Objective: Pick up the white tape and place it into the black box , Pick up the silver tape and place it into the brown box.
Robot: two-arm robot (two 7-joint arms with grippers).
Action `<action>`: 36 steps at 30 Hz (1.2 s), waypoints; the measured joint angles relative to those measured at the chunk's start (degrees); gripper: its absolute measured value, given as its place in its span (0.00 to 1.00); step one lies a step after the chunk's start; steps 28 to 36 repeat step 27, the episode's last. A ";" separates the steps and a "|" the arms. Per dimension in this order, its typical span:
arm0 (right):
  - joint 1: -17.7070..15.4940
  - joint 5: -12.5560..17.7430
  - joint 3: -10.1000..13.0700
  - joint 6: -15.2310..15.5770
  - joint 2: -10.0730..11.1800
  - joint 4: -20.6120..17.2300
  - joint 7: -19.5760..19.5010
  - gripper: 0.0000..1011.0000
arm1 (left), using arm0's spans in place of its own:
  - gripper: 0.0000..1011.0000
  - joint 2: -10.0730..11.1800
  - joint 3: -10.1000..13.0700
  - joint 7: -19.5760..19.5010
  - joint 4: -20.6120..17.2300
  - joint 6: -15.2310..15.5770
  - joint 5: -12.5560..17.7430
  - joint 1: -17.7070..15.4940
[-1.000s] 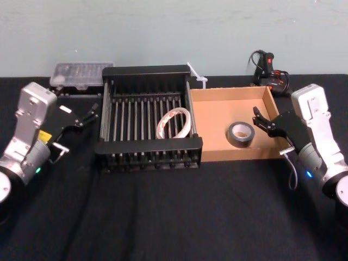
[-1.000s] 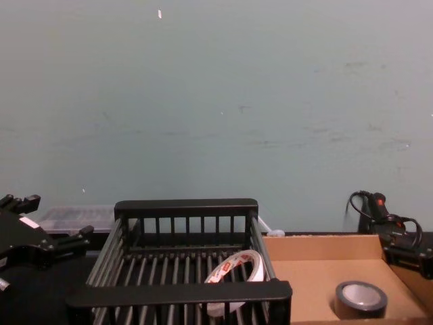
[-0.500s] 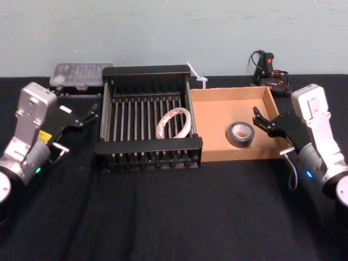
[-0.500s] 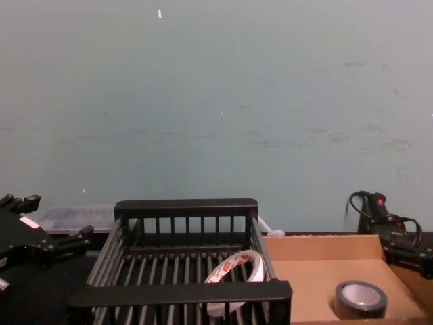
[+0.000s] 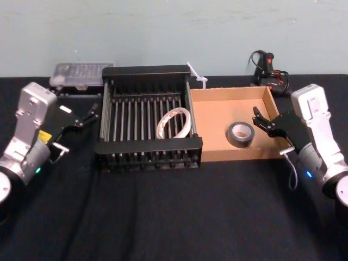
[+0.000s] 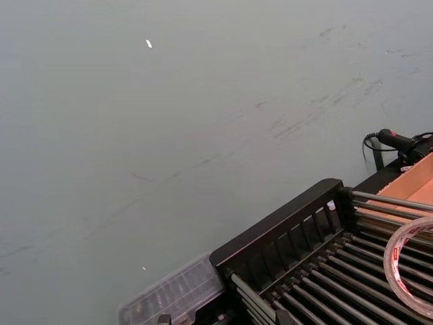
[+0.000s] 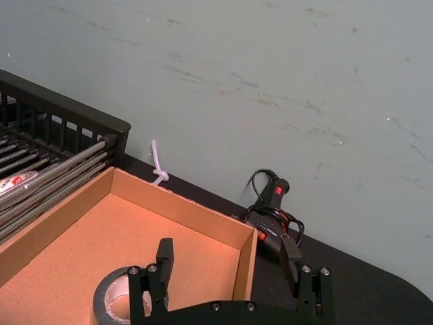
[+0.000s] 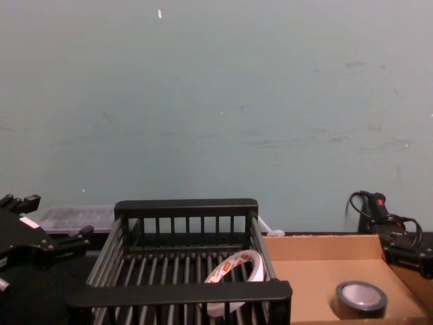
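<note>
Over on the left, the left gripper [image 5: 89, 114] hovers above the black surface [image 5: 163, 206], jaws apart and empty, just beside the left wall of the black box [image 5: 147, 145]. Behind it a clear plastic case [image 5: 81, 73] lies by the wall. Inside the black box, the white tape [image 5: 174, 122] sits tilted on the slatted bottom, over toward the right-hand wall, red print showing. A white zip tie [image 5: 197, 76] lies at the back between the two boxes. Next door, touching the crate, is the brown box [image 5: 217, 103], and the silver tape [image 5: 240, 134] lies flat on its floor, right of centre. The right gripper [image 5: 257, 118] hangs over the tray's right side, jaws apart, near the silver tape but clear of it. A black corded tool [image 5: 266, 68] rests behind.
</note>
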 joint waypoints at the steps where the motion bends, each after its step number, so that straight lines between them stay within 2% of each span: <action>1: 0.00 0.00 0.00 0.00 0.00 0.00 0.00 0.99 | 0.99 0.00 0.00 0.00 0.00 0.00 0.00 0.00; 36: 0.00 0.00 0.00 0.00 0.00 0.00 0.00 0.99 | 0.99 0.00 0.00 0.00 0.00 0.00 0.00 0.00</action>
